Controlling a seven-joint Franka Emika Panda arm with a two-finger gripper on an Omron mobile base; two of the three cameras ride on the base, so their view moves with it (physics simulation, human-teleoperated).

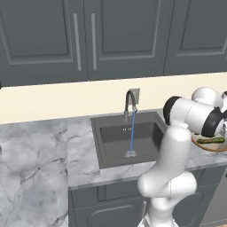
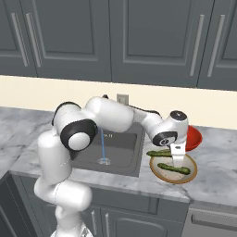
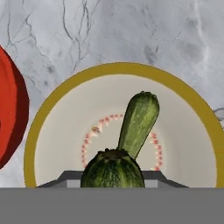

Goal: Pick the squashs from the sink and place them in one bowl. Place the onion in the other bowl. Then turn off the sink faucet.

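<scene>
My gripper [image 2: 177, 160] hangs over the shallow beige bowl [image 2: 190, 175] on the counter right of the sink [image 2: 134, 162]. It is shut on one dark green squash [image 3: 113, 168], which juts out to its left [image 2: 159, 152] just above the bowl. The second squash [image 3: 139, 123] lies inside the beige bowl [image 3: 57, 144] and also shows in the left base view [image 1: 211, 140]. The red bowl [image 2: 194, 137] stands just behind the beige one. The faucet [image 1: 130, 102] still pours a thin blue stream into the sink [image 1: 101, 146]. The onion is out of view.
Marble counter [image 1: 40, 150] stretches left of the sink. Dark wall cabinets [image 1: 88, 35] hang above and a beige backsplash runs behind. My arm's elbow [image 2: 76, 127] reaches across the front of the sink.
</scene>
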